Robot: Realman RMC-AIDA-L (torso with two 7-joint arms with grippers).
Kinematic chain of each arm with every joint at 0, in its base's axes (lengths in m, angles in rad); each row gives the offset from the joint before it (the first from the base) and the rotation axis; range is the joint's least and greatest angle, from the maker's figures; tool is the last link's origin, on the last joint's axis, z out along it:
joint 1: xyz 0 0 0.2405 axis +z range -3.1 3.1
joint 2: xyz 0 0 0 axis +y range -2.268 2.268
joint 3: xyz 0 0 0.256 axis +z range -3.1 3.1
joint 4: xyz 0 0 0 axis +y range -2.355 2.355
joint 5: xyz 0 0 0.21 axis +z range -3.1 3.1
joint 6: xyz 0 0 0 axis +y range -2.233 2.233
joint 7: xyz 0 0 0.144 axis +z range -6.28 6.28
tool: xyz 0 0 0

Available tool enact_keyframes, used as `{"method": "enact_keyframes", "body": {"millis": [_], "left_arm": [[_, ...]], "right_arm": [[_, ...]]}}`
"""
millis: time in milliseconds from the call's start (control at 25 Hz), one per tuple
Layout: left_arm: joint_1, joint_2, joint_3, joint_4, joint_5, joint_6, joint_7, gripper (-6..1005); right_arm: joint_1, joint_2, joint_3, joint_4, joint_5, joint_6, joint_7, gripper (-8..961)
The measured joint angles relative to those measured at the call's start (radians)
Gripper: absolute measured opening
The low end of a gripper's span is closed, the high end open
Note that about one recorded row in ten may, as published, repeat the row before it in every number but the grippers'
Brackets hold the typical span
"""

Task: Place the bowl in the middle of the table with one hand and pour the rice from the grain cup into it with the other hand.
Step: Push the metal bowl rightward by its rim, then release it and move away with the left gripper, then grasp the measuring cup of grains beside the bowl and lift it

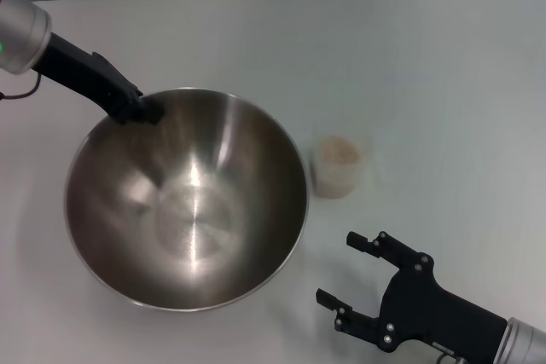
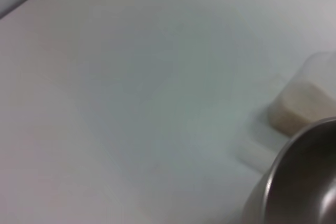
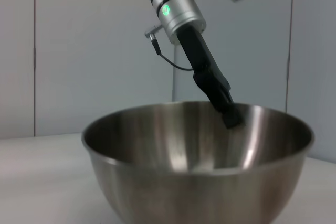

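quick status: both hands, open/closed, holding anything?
Left hand: closed on the rim of the bowl.
Right hand: open, empty, near the table's front edge, short of the grain cup.

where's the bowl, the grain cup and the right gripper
bowl point(image 1: 188, 210), head view, inner bottom
grain cup point(image 1: 338, 176), head view, side wall below the rice
right gripper point(image 1: 343, 268), head view, midway between its open fingertips

Shiny brushed-steel bowl point(image 1: 188, 202), translucent plastic grain cup point(image 1: 337, 168), smooth white table point(image 1: 426, 66).
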Motion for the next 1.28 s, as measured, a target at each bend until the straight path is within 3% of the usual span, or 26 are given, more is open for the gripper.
{"method": "enact_keyframes", "body": {"millis": [520,560,720,760,800,840,880,920,960,1000,1040,1080,1160,1200,1240,1280], "left_arm": [[0.016,-0.018,0.014,0.024,-0.003,-0.046,0.028,32],[0.023,-0.021,0.012,0.046,-0.01,-0.044,0.031,32],[0.055,-0.042,0.007,0.184,-0.033,-0.021,0.043,192],[0.067,-0.049,0.002,0.239,-0.036,-0.02,0.044,232],[0.101,-0.066,-0.02,0.368,-0.047,-0.024,0.046,253],[0.101,-0.066,-0.02,0.368,-0.047,-0.024,0.046,274],[0.149,-0.089,-0.047,0.51,-0.079,-0.036,0.059,295],[0.149,-0.089,-0.047,0.51,-0.079,-0.036,0.059,316],[0.184,-0.101,-0.057,0.597,-0.11,-0.051,0.072,337],[0.284,-0.114,-0.055,0.766,-0.22,-0.098,0.105,359],[0.284,-0.114,-0.055,0.766,-0.22,-0.098,0.105,380],[0.337,-0.115,-0.044,0.829,-0.286,-0.122,0.12,401],[0.485,-0.112,-0.019,0.937,-0.493,-0.167,0.187,443],[0.62,-0.112,-0.016,0.988,-0.694,-0.187,0.29,464],[0.62,-0.112,-0.016,0.988,-0.694,-0.187,0.29,512],[0.757,-0.112,-0.014,0.994,-0.904,-0.18,0.422,560]], "right_arm": [[0.0,0.0,0.0,0.0,-0.003,0.0,0.0,783],[0.0,0.0,0.0,0.0,-0.003,0.0,0.0,783],[-0.002,0.0,0.0,0.0,-0.003,0.0,0.0,782],[-0.002,0.0,0.0,0.0,-0.003,0.0,0.0,782],[-0.003,0.0,0.0,0.0,-0.003,0.0,0.0,782],[-0.003,0.0,0.0,0.0,-0.002,0.0,0.0,782],[-0.004,0.0,0.0,0.0,0.0,0.0,0.0,782],[-0.004,0.0,0.0,0.0,0.0,0.0,0.0,782],[-0.004,0.0,0.0,0.0,0.0,0.0,0.0,782],[-0.003,0.0,0.0,0.0,0.002,0.0,0.0,782],[-0.003,0.0,0.0,0.0,0.002,0.0,0.0,782],[-0.003,0.0,0.0,0.0,0.002,0.0,0.0,783],[-0.004,-0.001,0.002,0.0,0.004,0.0,0.0,783],[-0.005,-0.003,0.004,0.0,0.004,0.0,0.0,783],[-0.005,-0.003,0.004,0.0,0.004,0.0,0.0,783],[-0.006,-0.004,0.007,0.0,0.004,0.0,0.0,783]]}}
